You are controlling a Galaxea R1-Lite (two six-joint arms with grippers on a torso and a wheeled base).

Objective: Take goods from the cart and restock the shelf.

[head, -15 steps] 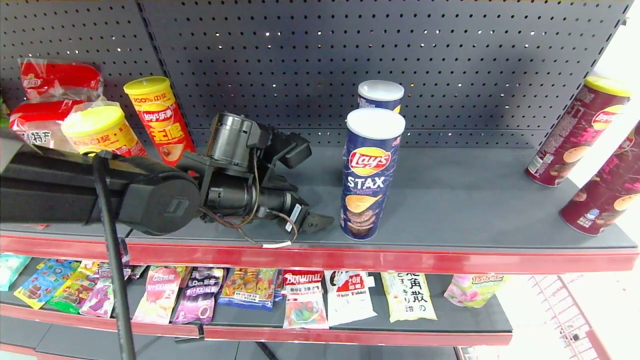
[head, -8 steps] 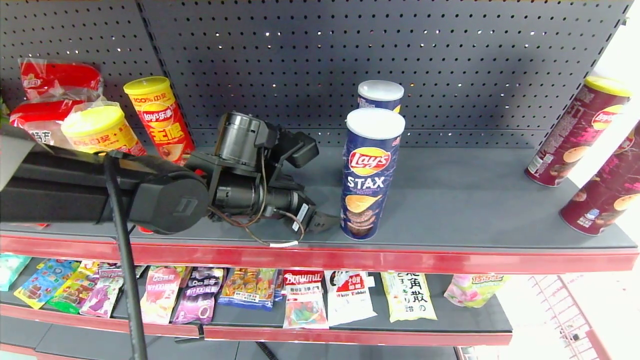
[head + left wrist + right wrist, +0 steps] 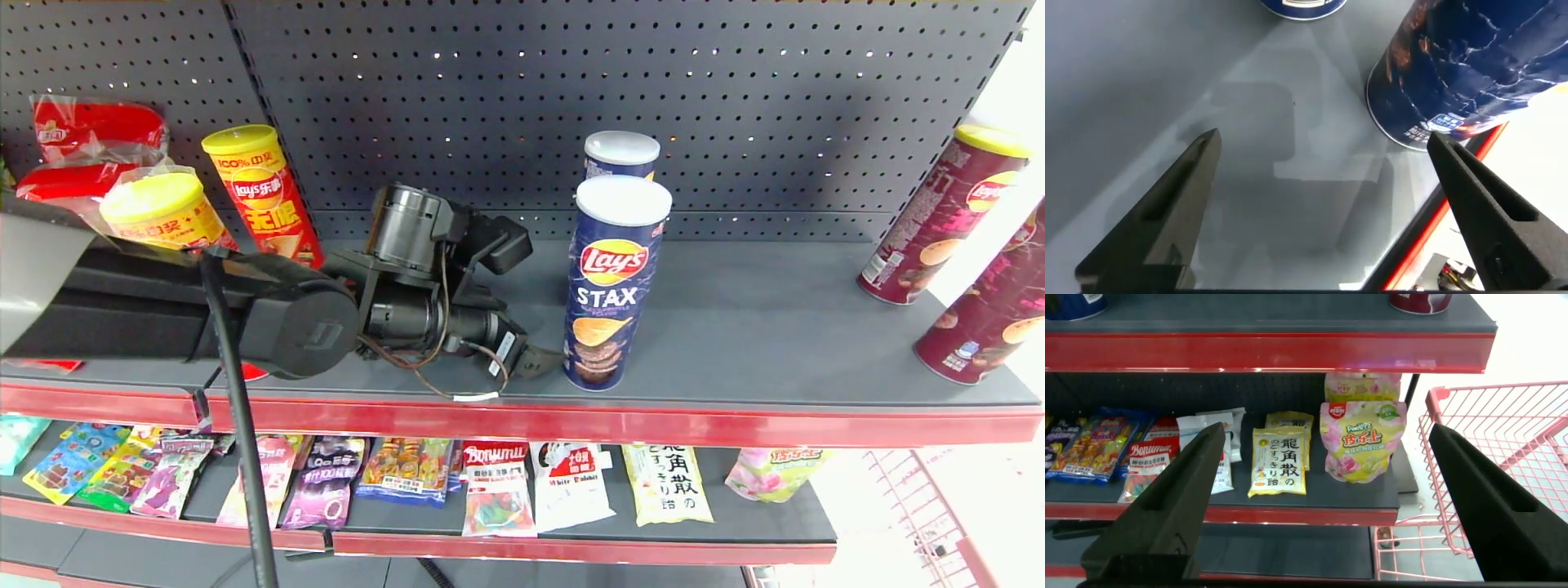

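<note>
A tall blue chip can (image 3: 608, 286) with a white lid stands near the front of the grey upper shelf (image 3: 759, 335), and a second blue can (image 3: 620, 155) stands behind it. My left gripper (image 3: 532, 359) lies low on the shelf just left of the front can. In the left wrist view this gripper (image 3: 1324, 137) is open, nothing sits between its fingers, and one fingertip (image 3: 1445, 155) is against the base of the blue can (image 3: 1454, 65). My right gripper (image 3: 1327, 430) is open and empty, in front of the lower shelves.
Yellow cans (image 3: 261, 192) and red bags (image 3: 90, 131) stand at the shelf's left, maroon cans (image 3: 939, 216) at its right. Snack bags (image 3: 498, 490) fill the shelf below. A pink wire cart (image 3: 1494, 457) is to the right.
My left arm has slid to the right along the shelf to the blue can. The front can has shifted slightly to the right.
</note>
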